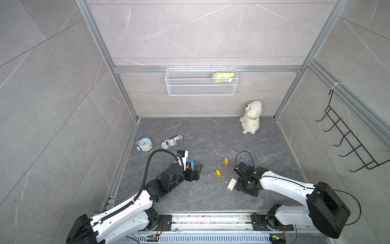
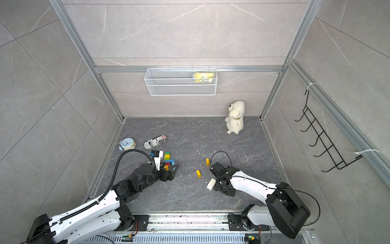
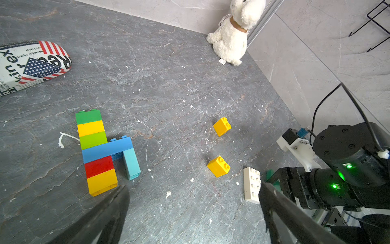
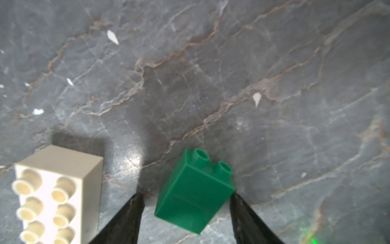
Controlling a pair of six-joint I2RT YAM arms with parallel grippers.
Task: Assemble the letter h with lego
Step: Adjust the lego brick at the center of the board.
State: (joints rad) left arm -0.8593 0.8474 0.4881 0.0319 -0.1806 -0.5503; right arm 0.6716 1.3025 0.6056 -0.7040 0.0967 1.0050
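My left pincer (image 3: 193, 187) hangs released beside the flat, glossy lego stack (image 3: 99, 152) on the veined stone counter (image 3: 168, 84). Rightward lie a yellow cube (image 3: 222, 126), its twin (image 3: 218, 166) and an oblong white brick (image 4: 57, 190). My right pincer (image 4: 185, 195) straddles a tilted green brick (image 4: 190, 211), unclenched. The mesh basket (image 1: 190, 84) holds a yellow packet (image 1: 223, 77).
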